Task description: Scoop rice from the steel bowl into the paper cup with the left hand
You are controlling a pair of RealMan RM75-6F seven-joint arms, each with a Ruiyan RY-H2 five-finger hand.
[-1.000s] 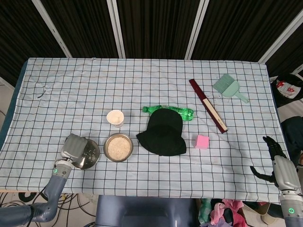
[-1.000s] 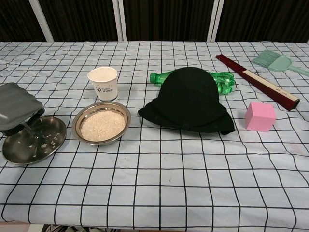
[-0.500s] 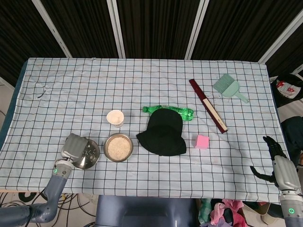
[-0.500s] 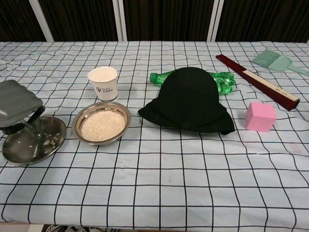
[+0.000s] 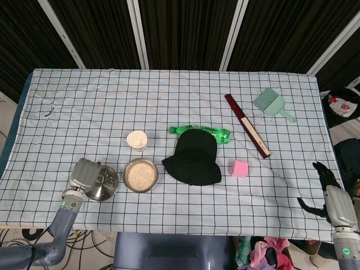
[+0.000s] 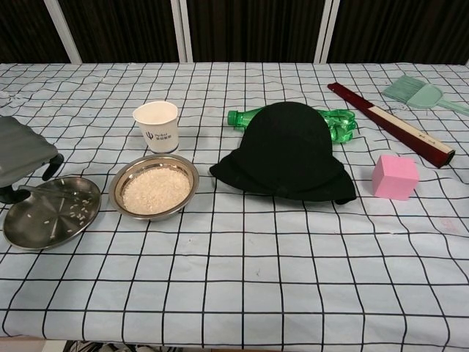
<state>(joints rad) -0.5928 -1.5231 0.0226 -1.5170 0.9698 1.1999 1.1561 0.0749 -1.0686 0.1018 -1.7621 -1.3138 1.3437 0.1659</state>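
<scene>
The left hand [image 5: 85, 174] hovers over a steel plate [image 6: 51, 211] (its finger state I cannot tell). Beside it sits the steel bowl [image 6: 154, 186] of rice, with the paper cup [image 6: 156, 126] behind. The right hand [image 5: 332, 198] hovers over the table's right front corner, fingers apart.

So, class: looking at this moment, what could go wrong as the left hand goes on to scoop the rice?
1. The left hand is over the steel plate, not the rice bowl; it may miss.
2. The paper cup is light and right behind the bowl; a knock could tip it.
3. Loose grains already lie on the plate; more may spill.
</scene>
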